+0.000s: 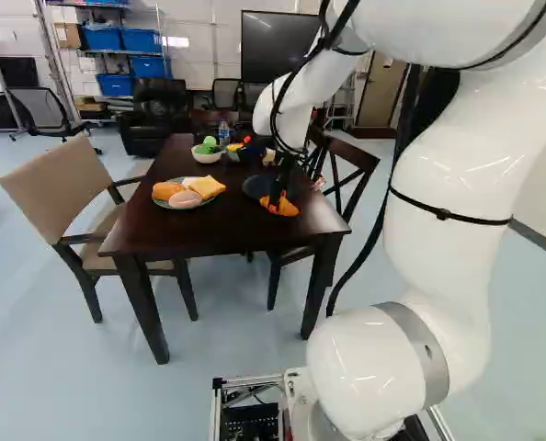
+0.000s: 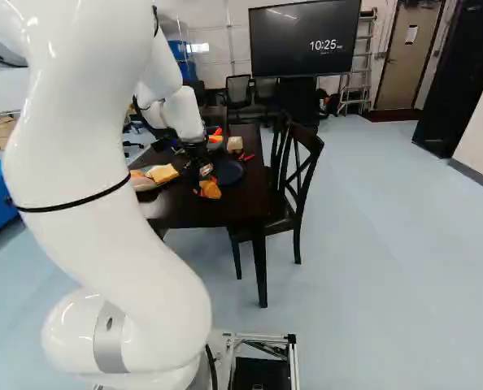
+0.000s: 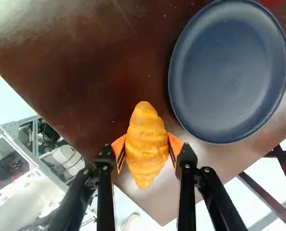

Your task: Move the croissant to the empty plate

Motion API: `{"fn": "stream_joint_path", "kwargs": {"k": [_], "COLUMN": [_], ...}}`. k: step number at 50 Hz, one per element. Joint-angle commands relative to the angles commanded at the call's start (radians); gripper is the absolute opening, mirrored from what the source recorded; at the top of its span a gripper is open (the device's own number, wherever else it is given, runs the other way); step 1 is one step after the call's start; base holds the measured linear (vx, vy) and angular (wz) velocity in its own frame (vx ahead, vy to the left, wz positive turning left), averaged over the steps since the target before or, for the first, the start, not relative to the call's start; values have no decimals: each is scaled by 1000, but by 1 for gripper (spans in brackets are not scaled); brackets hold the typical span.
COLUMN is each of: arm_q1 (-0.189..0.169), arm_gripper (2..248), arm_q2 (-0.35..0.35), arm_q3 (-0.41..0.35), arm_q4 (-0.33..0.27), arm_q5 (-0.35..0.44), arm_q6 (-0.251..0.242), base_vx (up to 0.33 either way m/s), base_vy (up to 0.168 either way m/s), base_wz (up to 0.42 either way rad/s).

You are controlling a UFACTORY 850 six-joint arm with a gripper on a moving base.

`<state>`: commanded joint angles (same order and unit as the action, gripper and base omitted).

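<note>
Croissant (image 3: 146, 144) pinched between both pads (image 3: 175, 147) of the tool (image 1: 278, 197), near a corner of the worktop (image 3: 75, 82). Near it, blue plate (image 3: 227, 72); left of that in the left base view, food plate (image 1: 164, 203); farther back, white bowl (image 1: 206, 157). Chairs (image 1: 60, 188) flank the worktop.

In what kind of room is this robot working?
Probably a robot lab or workshop, not a home dining room: a metal rack with blue bins, a ladder and office chairs stand behind the table.
</note>
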<state>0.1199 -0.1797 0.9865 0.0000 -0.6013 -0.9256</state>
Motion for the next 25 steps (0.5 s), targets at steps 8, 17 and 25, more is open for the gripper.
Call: {"fn": "stream_joint_path", "kwargs": {"k": [8,17,25], "arm_q1": [-2,-14,-28], "arm_gripper": [132,132,132], "arm_q2": [25,41,43], "arm_q3": [-2,9,32], "arm_q4": [0,0,0], "arm_q5": [-13,-24,-35], "arm_q6": [0,0,0], "base_vx": [0,0,0], "base_vy": [0,0,0], "base_wz": [0,0,0]}}
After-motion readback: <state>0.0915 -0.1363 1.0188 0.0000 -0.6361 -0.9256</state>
